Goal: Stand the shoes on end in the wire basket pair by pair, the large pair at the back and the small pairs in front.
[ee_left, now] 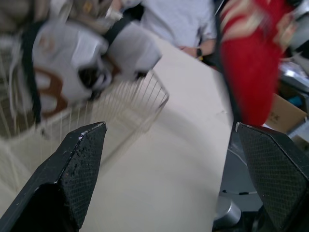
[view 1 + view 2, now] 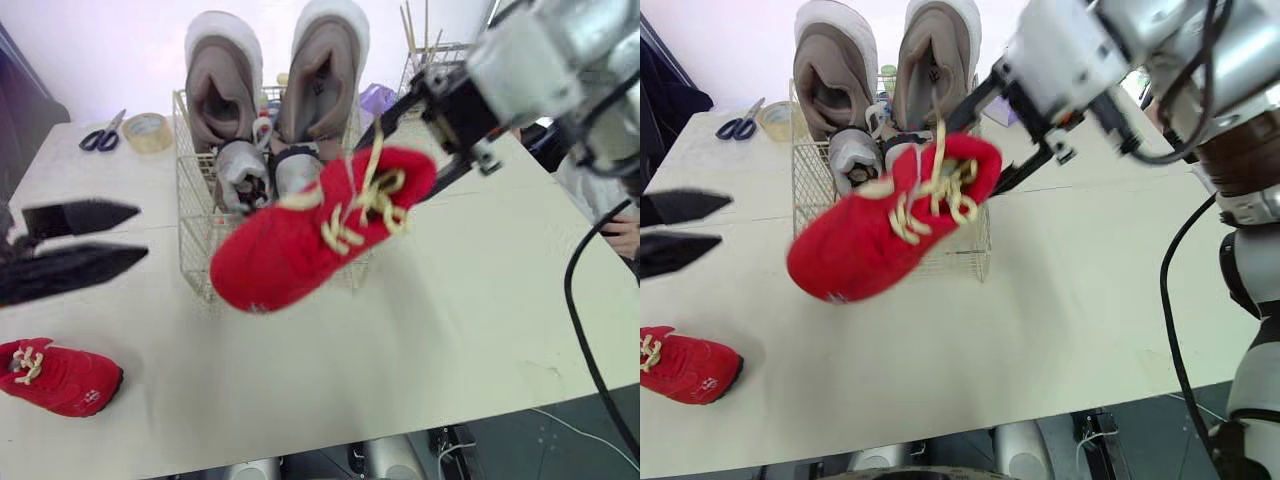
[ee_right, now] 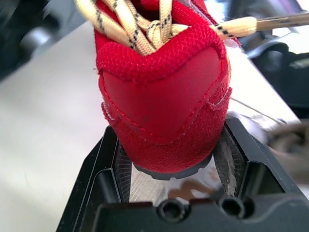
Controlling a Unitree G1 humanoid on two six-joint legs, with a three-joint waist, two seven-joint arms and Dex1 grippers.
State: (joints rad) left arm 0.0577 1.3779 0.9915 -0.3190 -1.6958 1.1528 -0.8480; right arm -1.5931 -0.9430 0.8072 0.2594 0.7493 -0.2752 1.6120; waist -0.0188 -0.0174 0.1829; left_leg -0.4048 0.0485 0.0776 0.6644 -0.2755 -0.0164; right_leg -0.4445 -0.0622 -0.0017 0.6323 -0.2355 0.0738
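Note:
My right gripper is shut on the heel of a red shoe with cream laces. It holds the shoe in the air, toe pointing left, just in front of the wire basket. In the basket, two large grey-brown boots stand on end at the back. Two small grey shoes stand in front of them. The other red shoe lies on the table at the near left. Above it, left of the basket, my left gripper hovers open and holds nothing.
Scissors and a tape roll lie at the table's far left. A second wire rack stands at the back right. A person in a white shirt is beyond the table, a hand by the right edge.

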